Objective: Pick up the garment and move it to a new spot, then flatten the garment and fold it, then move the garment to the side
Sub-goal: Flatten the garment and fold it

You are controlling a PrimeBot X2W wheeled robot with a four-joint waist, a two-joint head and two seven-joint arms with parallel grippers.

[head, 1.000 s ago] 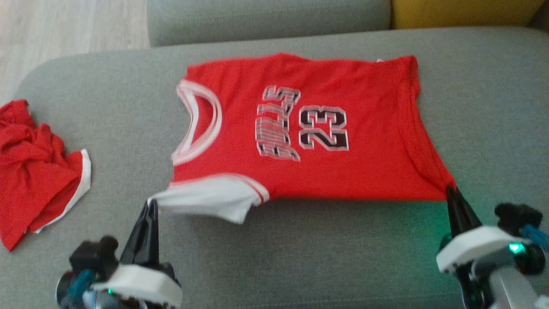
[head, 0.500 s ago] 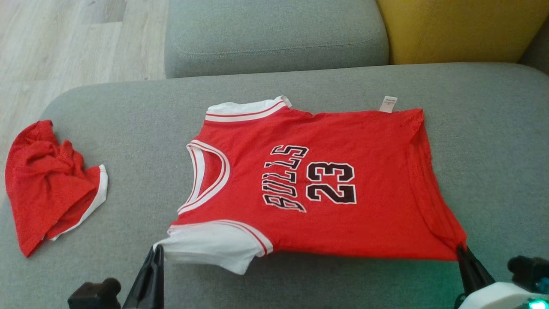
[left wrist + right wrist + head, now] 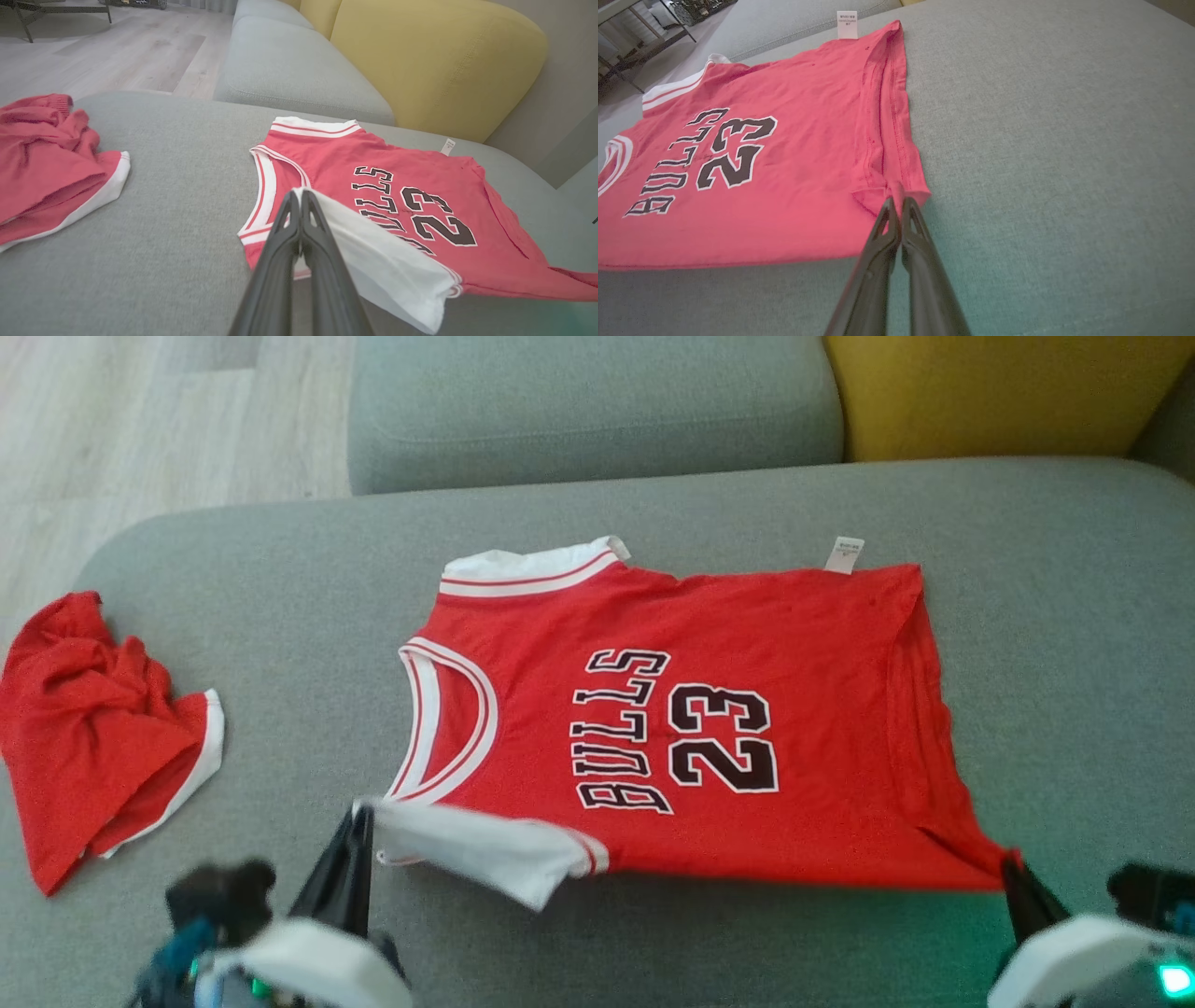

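Nearby | crumpled red cloth (image 3: 93, 737) left of jersey (image 3: 794, 644) (well apart)

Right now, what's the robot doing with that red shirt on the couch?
The robot is holding a red Bulls 23 jersey that lies spread on the grey sofa seat. Its left gripper is shut on the white shoulder corner, and its right gripper is shut on the near hem corner, so the near edge is lifted slightly. Another red garment sits crumpled off to the left.
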